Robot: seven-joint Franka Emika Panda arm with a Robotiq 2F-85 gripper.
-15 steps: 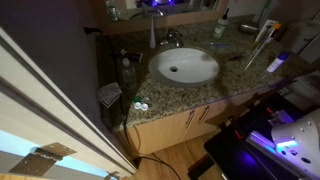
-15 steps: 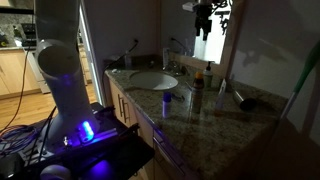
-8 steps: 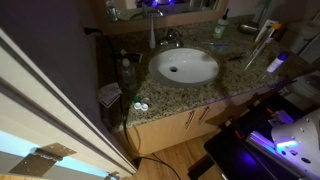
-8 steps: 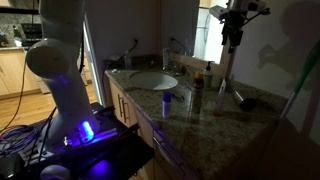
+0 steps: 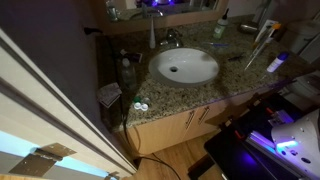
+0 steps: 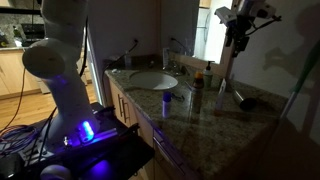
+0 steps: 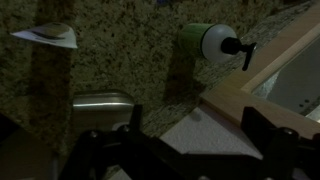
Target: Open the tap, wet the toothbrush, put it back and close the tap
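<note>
The gripper [image 7: 190, 128], spread wide and empty, could knock the green bottle [image 7: 200, 40] at 12 o'clock while going down.

Room dim. Speckled granite countertop [image 5: 186, 94] runs along the wall in both exterior views [image 6: 215, 122], with a white oval basin [image 5: 185, 66] set into it. Light wooden cabinet [image 5: 183, 126] with metal handles stands below the front edge. Floor [image 5: 166, 160] is wood. A bright mirror [image 6: 207, 35] sits behind the countertop's far end. Plain wall [image 6: 275, 75] is in shadow.
</note>
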